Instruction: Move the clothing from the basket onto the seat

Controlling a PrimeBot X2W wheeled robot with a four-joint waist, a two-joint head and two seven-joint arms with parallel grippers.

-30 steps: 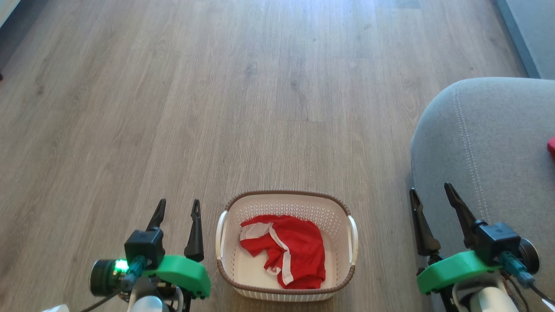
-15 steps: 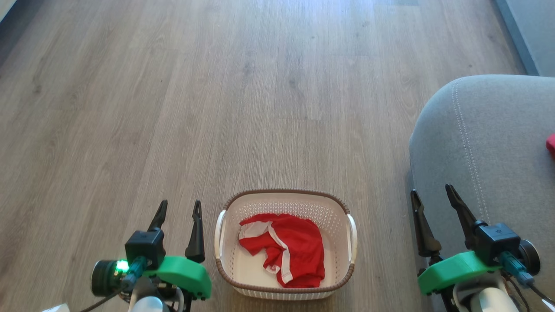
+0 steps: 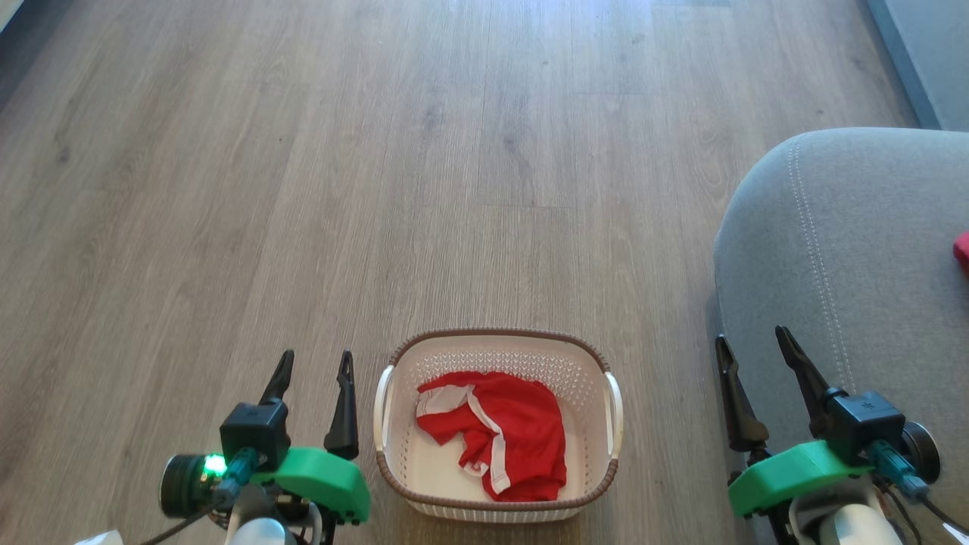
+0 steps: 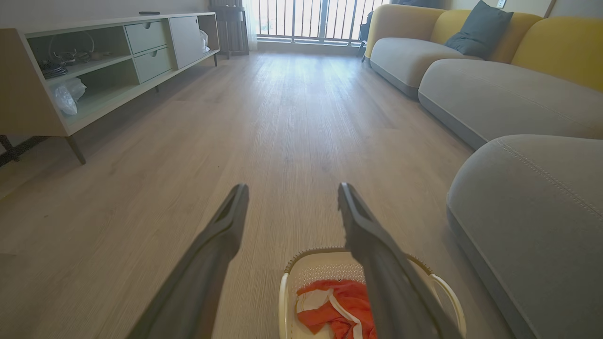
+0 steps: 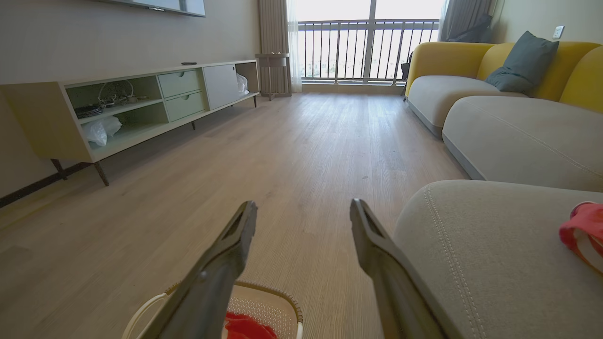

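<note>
Red white-striped clothing (image 3: 500, 435) lies crumpled in perforated cream basket (image 3: 394, 473).

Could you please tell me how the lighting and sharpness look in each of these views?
Head view: sharp and evenly lit, with a pale sheen on the floor at the top. Left wrist view: wide-angle bending, near fingers soft. Right wrist view: balcony window blown out white.

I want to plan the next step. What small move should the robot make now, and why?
Probably lower the left gripper toward the red garment in the basket. It hangs open beside the basket, nearer than the open right gripper; another red garment already lies on the seat.
</note>
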